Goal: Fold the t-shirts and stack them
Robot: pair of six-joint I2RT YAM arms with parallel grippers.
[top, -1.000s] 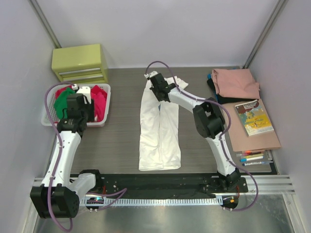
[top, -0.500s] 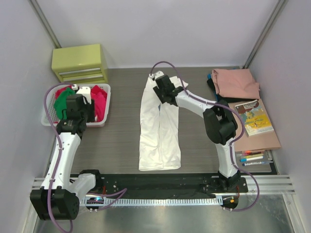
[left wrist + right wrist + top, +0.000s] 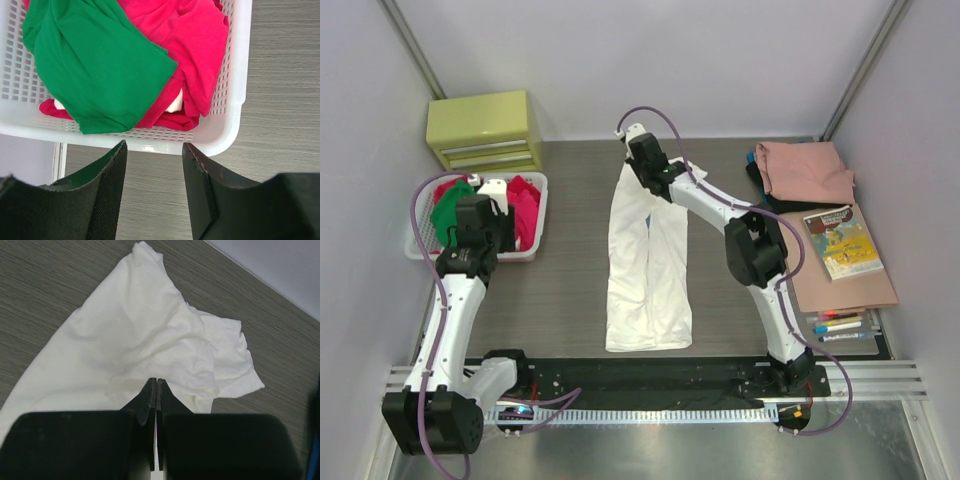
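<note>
A dark grey wood-grain bench (image 3: 570,290) carries a white slotted plastic basket (image 3: 520,255) at its left edge, and just behind the basket a squat yellow-green cabinet with two drawers (image 3: 485,128) stands against the pale back wall. On the right side lies a flat brown sheet of card (image 3: 840,287), with a thin book with a yellowish illustrated cover (image 3: 843,240) resting on its far part. A few coloured marker pens (image 3: 840,325) lie side by side at the card's near edge, just behind the silver metal rail (image 3: 880,375) along the bench's front.
</note>
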